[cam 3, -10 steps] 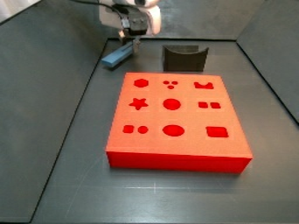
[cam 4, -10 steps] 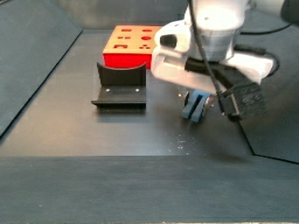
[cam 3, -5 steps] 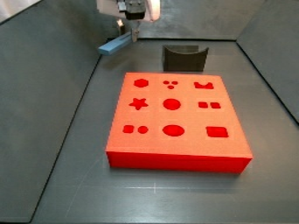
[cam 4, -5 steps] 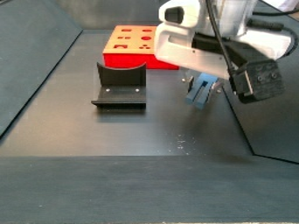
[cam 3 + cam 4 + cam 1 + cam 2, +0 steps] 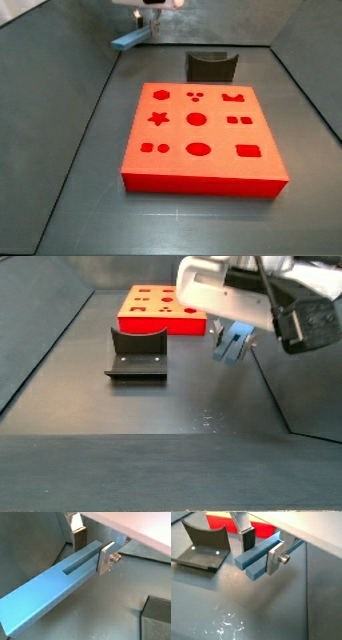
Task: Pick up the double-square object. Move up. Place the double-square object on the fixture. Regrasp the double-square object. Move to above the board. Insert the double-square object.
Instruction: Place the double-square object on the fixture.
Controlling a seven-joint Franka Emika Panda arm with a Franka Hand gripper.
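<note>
The gripper (image 5: 261,548) clamps the double-square object (image 5: 57,589) between its 2 fingers (image 5: 106,558) near one end; the bar hangs tilted in the air, clear of the floor, beside the fixture (image 5: 136,351) and board (image 5: 158,308).

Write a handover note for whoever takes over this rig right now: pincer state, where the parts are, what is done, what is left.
Pincer: shut on the double-square object, raised above the tray floor, off to the side of the board.
Double-square object: clear of the floor, clamped near one end between the silver fingers, tilted, long end free.
Fixture: on the floor beside the board, nothing in it.
Board: cut-outs all unfilled in a side view.
Done: pick-up, and the object is off the floor.
Left: place the object on the fixture, regrasp, move above the board, insert.
</note>
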